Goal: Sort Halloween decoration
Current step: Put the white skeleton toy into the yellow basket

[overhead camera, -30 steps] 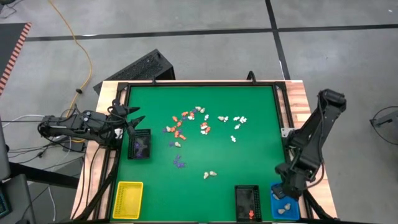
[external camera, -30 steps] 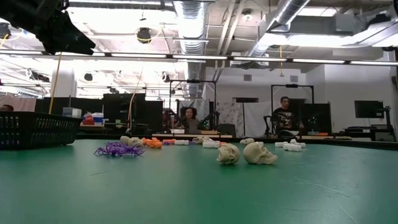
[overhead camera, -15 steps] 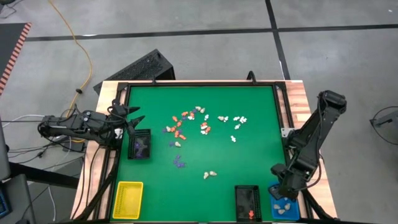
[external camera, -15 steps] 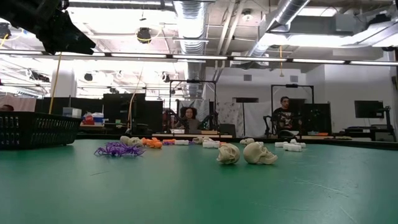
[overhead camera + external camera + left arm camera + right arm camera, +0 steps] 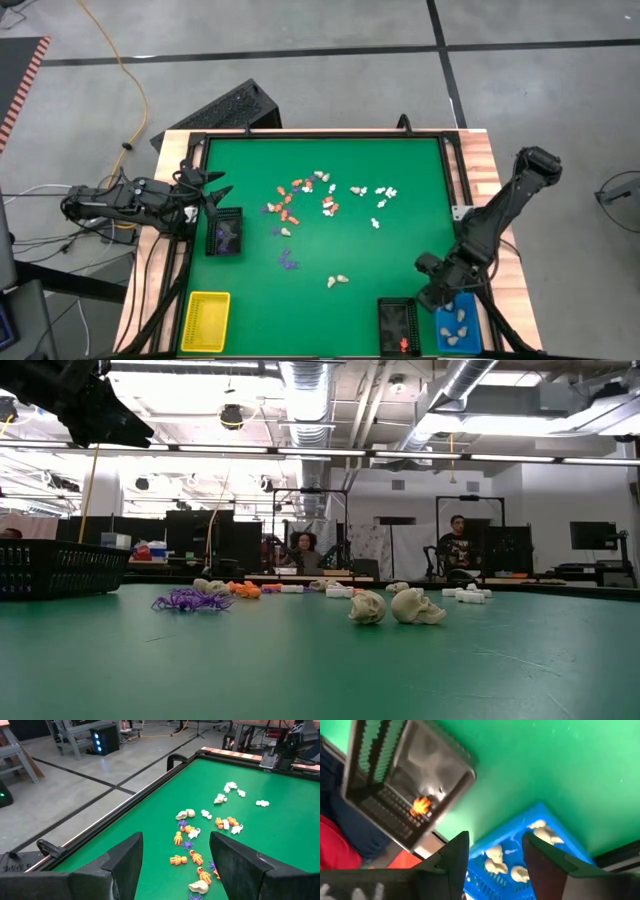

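1. My right gripper (image 5: 428,292): fingers apart, empty, beside the blue tray (image 5: 457,325).
2. My left gripper (image 5: 213,188): wide, empty, waiting.
3. Figurines (image 5: 303,200): scattered mid-mat.
4. Risk: swinging low could clip the black tray (image 5: 398,325).

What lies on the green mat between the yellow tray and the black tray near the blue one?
Nothing: the high view shows bare green mat between the yellow tray and the black tray.

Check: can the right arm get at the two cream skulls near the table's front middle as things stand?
Probably yes. The right gripper, open and empty, hangs between the black tray and the blue tray. Only bare green mat lies between it and the two skulls.
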Controlling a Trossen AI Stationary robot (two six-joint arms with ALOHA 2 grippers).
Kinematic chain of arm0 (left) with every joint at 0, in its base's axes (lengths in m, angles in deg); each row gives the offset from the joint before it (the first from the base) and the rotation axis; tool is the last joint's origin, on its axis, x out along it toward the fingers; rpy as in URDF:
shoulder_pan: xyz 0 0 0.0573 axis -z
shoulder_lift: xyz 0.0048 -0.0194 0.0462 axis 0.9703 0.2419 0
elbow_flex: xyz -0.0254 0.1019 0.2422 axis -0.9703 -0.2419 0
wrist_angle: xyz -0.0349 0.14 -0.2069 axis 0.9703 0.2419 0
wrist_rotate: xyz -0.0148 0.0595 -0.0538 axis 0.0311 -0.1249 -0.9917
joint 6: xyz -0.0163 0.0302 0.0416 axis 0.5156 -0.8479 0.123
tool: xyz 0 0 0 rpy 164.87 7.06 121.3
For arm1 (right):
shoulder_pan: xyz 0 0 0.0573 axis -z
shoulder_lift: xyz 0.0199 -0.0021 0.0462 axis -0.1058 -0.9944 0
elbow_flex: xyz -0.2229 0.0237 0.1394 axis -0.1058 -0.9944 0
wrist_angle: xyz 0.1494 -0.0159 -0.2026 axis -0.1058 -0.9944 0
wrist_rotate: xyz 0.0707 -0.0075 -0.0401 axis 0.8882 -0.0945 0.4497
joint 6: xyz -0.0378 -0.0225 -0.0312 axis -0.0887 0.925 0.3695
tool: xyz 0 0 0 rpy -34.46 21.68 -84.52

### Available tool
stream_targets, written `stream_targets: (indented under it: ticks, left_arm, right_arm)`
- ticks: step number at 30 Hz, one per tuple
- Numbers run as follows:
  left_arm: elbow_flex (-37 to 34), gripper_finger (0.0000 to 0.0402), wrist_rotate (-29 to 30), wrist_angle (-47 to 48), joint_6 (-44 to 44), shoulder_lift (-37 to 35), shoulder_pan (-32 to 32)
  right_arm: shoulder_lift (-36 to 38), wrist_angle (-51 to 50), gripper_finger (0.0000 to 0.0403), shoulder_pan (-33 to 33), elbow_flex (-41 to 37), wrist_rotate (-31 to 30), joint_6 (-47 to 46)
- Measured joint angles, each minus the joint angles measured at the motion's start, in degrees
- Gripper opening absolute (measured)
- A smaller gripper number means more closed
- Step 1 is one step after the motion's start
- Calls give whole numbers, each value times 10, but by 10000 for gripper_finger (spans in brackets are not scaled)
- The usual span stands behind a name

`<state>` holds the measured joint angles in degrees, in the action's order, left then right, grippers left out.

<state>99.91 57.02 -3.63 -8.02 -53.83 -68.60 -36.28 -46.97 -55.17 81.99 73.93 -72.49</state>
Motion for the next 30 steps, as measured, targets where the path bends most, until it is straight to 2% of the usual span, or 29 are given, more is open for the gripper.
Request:
stream_targets:
  ticks: [5, 12, 20, 25, 30]
  left_arm:
    - [0, 221, 1, -3, 0, 0, 0]
    - [0, 221, 55, -3, 0, 0, 0]
    - [0, 221, 105, -3, 5, 0, 0]
    - [0, 221, 132, -3, 7, 0, 0]
    - [0, 221, 154, -3, 13, 0, 0]
  right_arm:
    - [-5, -4, 193, -50, 0, -70, -22]
    - [-5, -11, 191, -97, 0, -278, 41]
    - [-6, -129, 191, -82, 0, -454, 93]
    - [-6, -192, 191, -64, 0, -523, 110]
    - [-6, -196, 191, -48, 0, -584, 135]
